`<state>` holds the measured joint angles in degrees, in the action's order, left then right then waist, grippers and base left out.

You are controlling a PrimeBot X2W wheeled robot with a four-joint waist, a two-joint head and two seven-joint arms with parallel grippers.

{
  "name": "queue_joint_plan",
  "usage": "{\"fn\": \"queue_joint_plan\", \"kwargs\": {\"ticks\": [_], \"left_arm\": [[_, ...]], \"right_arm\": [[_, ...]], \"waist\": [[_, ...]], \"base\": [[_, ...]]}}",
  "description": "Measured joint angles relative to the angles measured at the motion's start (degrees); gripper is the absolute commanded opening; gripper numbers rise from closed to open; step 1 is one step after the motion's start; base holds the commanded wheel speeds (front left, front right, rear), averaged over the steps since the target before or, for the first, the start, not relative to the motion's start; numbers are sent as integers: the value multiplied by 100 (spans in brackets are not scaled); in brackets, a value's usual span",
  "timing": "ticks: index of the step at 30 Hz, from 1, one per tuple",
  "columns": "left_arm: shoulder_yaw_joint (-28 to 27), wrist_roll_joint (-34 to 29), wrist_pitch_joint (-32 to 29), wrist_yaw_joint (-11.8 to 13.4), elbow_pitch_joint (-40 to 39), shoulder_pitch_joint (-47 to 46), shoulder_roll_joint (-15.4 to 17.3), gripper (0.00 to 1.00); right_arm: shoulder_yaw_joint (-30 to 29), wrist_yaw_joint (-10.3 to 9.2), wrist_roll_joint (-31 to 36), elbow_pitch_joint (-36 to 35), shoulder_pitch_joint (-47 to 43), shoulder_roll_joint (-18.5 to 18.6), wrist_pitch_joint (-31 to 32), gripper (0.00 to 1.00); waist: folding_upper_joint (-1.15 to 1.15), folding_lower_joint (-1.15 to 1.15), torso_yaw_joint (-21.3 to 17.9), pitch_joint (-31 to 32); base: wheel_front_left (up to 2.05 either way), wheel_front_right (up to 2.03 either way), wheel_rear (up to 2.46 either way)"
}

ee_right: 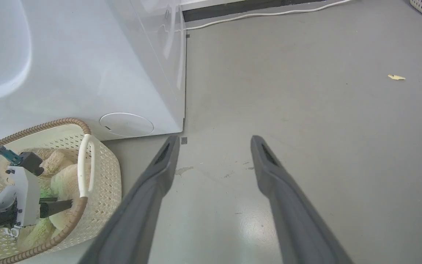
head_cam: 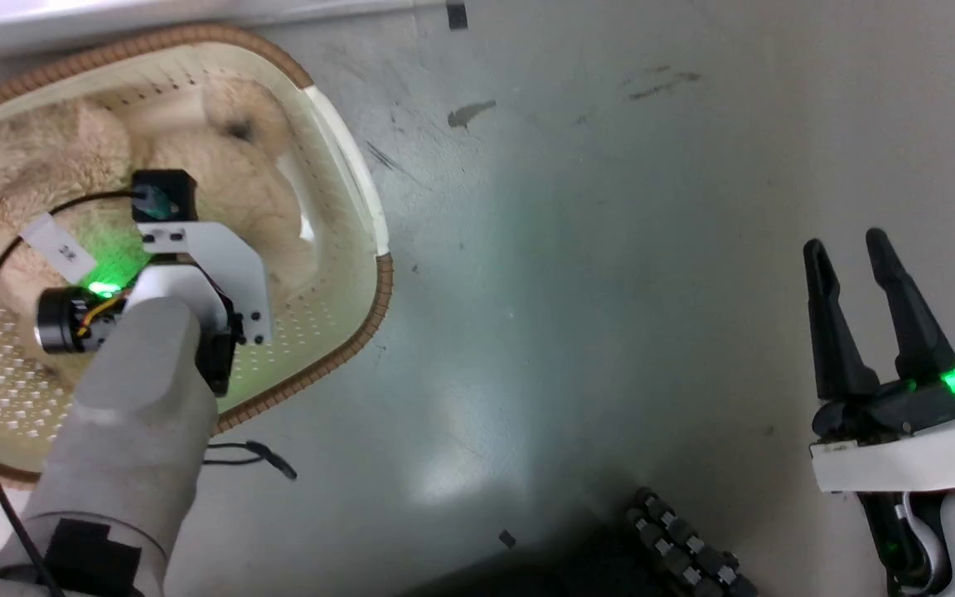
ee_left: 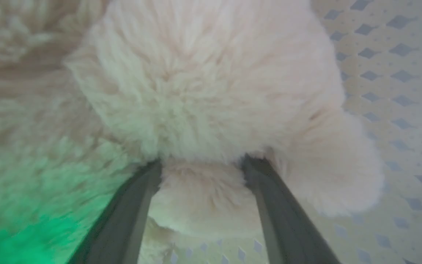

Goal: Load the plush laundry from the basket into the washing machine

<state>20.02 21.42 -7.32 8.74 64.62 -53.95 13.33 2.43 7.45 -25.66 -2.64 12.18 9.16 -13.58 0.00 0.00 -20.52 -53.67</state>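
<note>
I have the left jaws down inside the basket (head_cam: 366,327), and they stand wide apart. In the left wrist view their two dark fingers (ee_left: 137,209) straddle a rounded lobe of the plush laundry (ee_left: 203,91), with the tips sunk into the fur on either side. They are not squeezing anything yet, as far as I can judge. The bundle lies on the perforated basket floor, filling most of it, so I went for a lobe that sticks out rather than the broad body, which the jaws could not span. The basket sits on the floor (head_cam: 593,249) right against the foot of the washing machine (ee_right: 86,73), which keeps the carry short. The right jaws are parted too and hold nothing. Their fingers (head_cam: 913,323) hover over bare floor well apart from the basket, out of the left arm's way. I judge closing on that lobe comes next; fur compresses, so a shallow pinch could slip.
</note>
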Motion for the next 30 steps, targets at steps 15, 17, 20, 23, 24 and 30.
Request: {"fn": "queue_joint_plan", "kwargs": {"ticks": [15,17,20,23,24,30], "left_arm": [[-63,573,1066,102,420,215,-56,0],[-93,654,1232,30,435,382,-152,0],[-162,751,1499,-76,464,626,-233,0],[-220,868,1768,-242,483,849,-292,0],[-227,900,1840,-301,488,935,-321,0],[-234,951,2135,-605,291,1416,-452,0]], "right_arm": [[-27,0,-47,178,79,140,-115,100],[-91,0,30,186,-57,181,-115,100],[-191,0,119,182,-239,211,-115,100],[-287,0,255,185,-318,246,-115,100],[-310,0,290,181,-367,252,-115,100],[-386,0,506,166,-683,271,-116,100]], "waist": [[0,0,-215,271],[0,0,-132,515],[0,0,7,907],[0,0,140,1312],[0,0,183,1458],[0,0,434,2303]], "base": [[0,0,0],[0,0,0],[0,0,0],[0,0,0],[0,0,0],[0,0,0]]}}
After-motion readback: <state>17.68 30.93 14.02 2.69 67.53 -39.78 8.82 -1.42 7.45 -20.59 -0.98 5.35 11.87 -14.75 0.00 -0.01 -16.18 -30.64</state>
